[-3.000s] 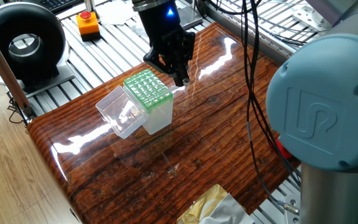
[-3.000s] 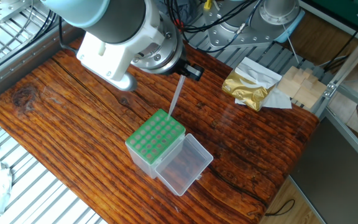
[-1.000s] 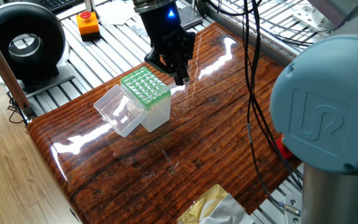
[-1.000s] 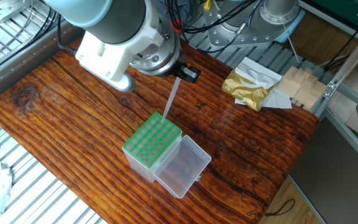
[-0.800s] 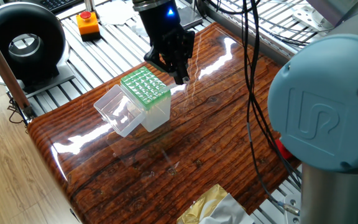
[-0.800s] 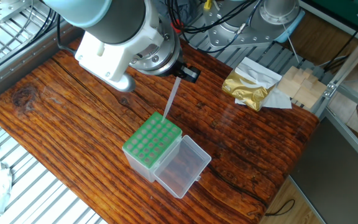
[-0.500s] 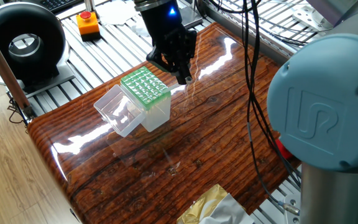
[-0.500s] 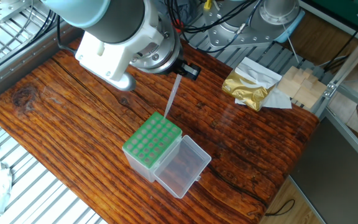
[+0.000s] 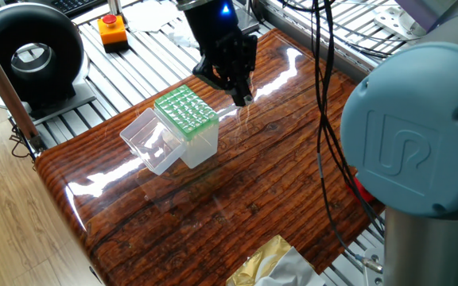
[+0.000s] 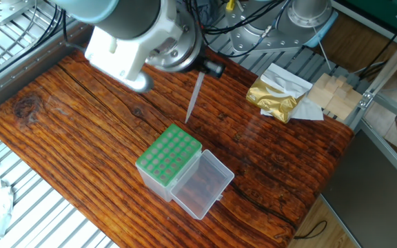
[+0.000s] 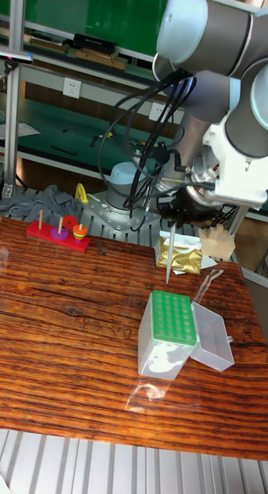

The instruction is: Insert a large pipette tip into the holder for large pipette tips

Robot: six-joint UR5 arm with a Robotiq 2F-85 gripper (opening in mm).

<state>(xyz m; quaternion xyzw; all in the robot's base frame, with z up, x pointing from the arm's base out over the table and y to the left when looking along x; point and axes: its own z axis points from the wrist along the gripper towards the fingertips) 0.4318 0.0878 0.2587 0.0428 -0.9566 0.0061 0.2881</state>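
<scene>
The holder for large pipette tips [image 10: 169, 157] is a clear box with a green grid top [image 9: 185, 111], standing on the wooden table with its clear lid [image 10: 200, 182] hinged open beside it. My gripper [image 10: 202, 69] is shut on the wide end of the large pipette tip [image 10: 194, 98], a slender whitish tube that hangs point down. In the tall fixed view the large pipette tip [image 11: 169, 255] ends a little above the holder's [image 11: 173, 318] far edge, clear of the grid. In one fixed view the gripper [image 9: 241, 94] hides most of the tip.
A gold foil bag [image 10: 278, 96] and wooden blocks [image 10: 329, 93] lie at the table's far right. A red peg toy [image 11: 58, 231] sits at the left in the tall view. A red button box [image 9: 113, 30] and a black round device [image 9: 30, 56] stand off the table. Cables hang by the arm.
The gripper has risen with the tip, lifting its point off the far edge of the green top. Earlier, between three seconds and one second ago, the holder shifted slightly.
</scene>
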